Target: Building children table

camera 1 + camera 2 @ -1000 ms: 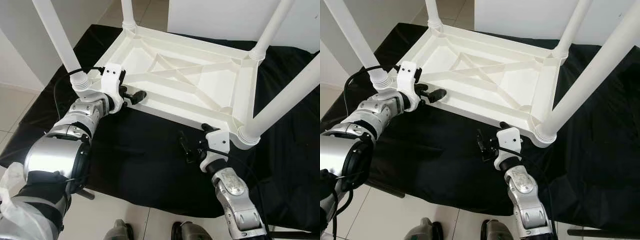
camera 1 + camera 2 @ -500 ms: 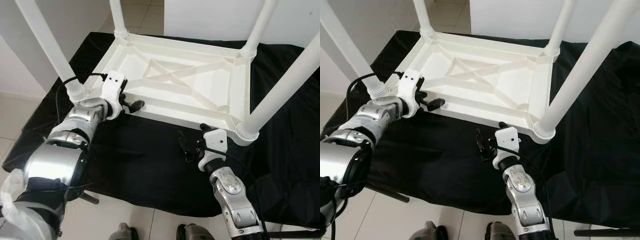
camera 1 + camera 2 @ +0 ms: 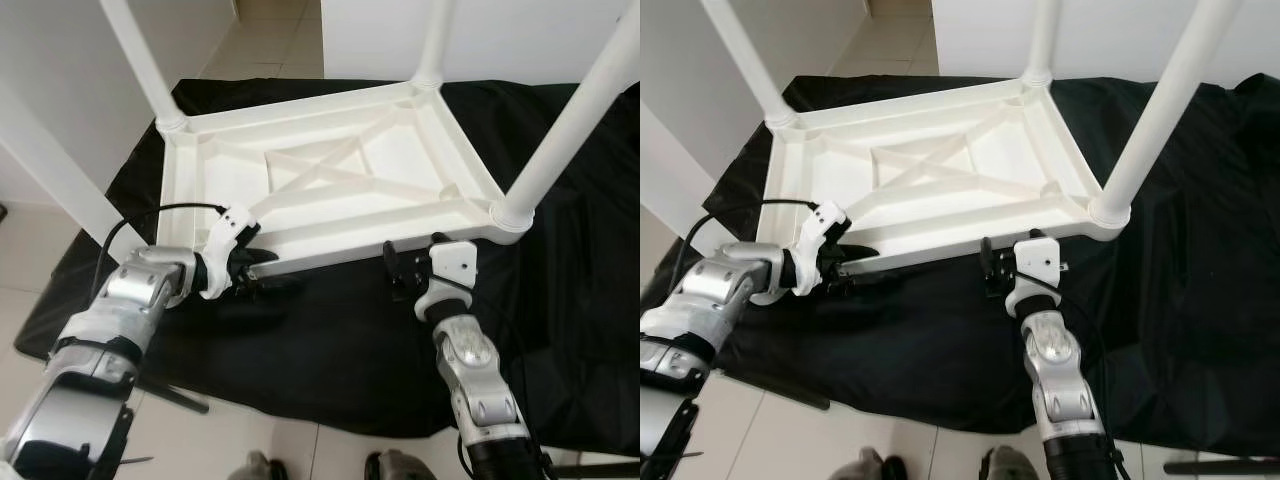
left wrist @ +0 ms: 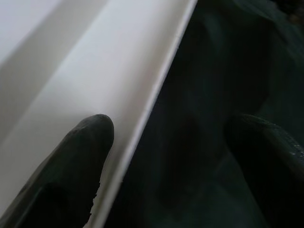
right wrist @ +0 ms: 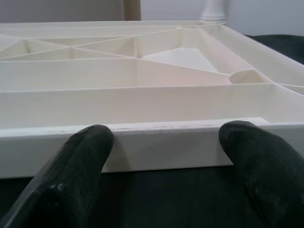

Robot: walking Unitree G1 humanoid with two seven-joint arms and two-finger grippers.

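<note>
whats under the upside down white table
A black cloth lies under the white table, spread past its rim. Whatever surface is beneath the cloth is covered. Both end effectors, left and right, sit at the near rim.

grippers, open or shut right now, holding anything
Left gripper: open, at the table rim, one finger on it.
Right gripper: open, facing the rim, holding nothing.

White plastic children's table (image 3: 330, 185) is laid upside down on a black cloth (image 3: 330, 340), its ribbed underside with X-shaped bracing turned up. 4 round white legs (image 3: 575, 115) are seated in the corner sockets and stand upright. The near long edge (image 5: 156, 142) is scuffed.
</note>
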